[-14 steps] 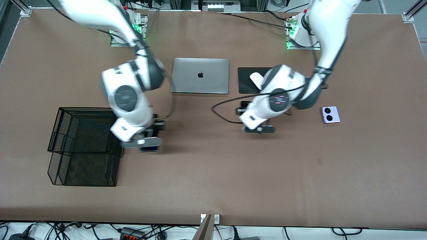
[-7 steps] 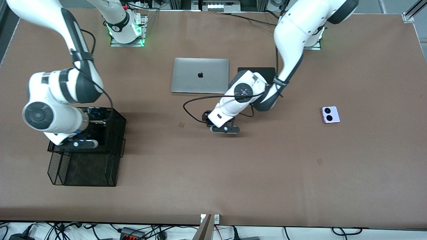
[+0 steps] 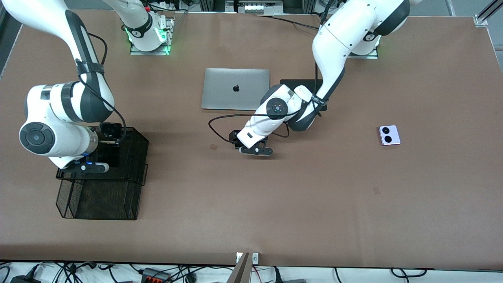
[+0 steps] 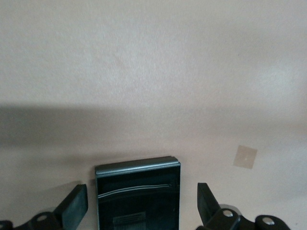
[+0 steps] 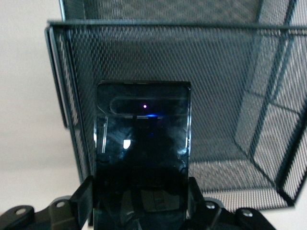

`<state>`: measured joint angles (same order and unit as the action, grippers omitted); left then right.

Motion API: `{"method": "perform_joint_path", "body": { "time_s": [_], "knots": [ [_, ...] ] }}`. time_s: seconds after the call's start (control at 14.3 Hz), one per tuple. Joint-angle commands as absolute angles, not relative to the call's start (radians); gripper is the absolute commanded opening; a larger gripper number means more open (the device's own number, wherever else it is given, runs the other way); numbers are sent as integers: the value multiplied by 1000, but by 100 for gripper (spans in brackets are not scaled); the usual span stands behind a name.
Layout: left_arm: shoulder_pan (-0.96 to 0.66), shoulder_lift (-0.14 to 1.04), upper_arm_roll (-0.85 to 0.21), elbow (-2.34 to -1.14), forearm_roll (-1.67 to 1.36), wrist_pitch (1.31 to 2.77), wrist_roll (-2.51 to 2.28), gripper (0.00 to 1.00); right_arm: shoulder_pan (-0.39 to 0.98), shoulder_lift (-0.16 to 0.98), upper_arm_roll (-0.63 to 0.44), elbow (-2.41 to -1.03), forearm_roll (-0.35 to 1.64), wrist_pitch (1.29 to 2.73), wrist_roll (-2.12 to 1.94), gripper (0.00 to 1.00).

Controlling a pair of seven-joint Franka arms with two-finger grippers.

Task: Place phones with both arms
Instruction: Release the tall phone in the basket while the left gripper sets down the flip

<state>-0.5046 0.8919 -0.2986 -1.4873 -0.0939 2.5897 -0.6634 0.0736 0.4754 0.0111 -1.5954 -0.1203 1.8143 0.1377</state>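
Note:
My right gripper (image 3: 111, 133) hangs over the upper tier of the black mesh tray (image 3: 135, 157), shut on the long black slab phone (image 5: 143, 134). In the right wrist view the slab sticks out from the right gripper (image 5: 140, 201) toward the tray's mesh wall (image 5: 216, 96). My left gripper (image 3: 235, 138) is low over the middle of the table, open. The small squarish black flip phone (image 4: 137, 179) lies between its fingers (image 4: 76, 206) with a gap on each side. The lilac-white flip phone (image 3: 389, 135) lies on the table toward the left arm's end.
A closed silver laptop (image 3: 235, 89) lies near the arms' bases. Beside it is a black pad (image 3: 292, 84) with a white mouse (image 3: 301, 91), partly covered by the left arm. The tray's lower tier (image 3: 98, 200) juts toward the front camera.
The right gripper carried the slab from beside the tray to over its upper tier. The left gripper slid toward the right arm's end, then its fingers opened off the black flip phone.

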Motion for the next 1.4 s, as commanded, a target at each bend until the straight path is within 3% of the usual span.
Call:
{"method": "perform_joint_path", "body": {
  "time_s": [0.0, 0.07, 0.21, 0.49, 0.7, 0.91, 1.33],
  "knots": [
    [-479, 790, -278, -1526, -97, 2480, -661, 100, 43, 503, 29, -1600, -106, 1877, 106, 25],
    [-450, 749, -270, -1522, -94, 2368, -660, 100, 43, 506, 29, -1600, -106, 1888, 106, 32],
    [-379, 671, -262, -1513, -54, 2124, -652, 100, 41, 517, 29, -1598, -106, 1902, 110, 100],
    [-269, 595, -262, -1511, 208, 1760, -643, 100, 77, 463, 40, -1537, -110, 1830, 104, 100],
    [-166, 581, -262, -1516, 308, 1646, -504, 100, 205, 465, 40, -1470, -88, 1804, 121, 100],
    [27, 578, -279, -1542, 304, 1651, -278, 100, 317, 500, 38, -1470, 67, 1868, 133, 100],
    [308, 557, -337, -1735, 304, 1830, -176, 100, 477, 639, 35, -1470, 72, 2074, 199, 100]
  ]
}}
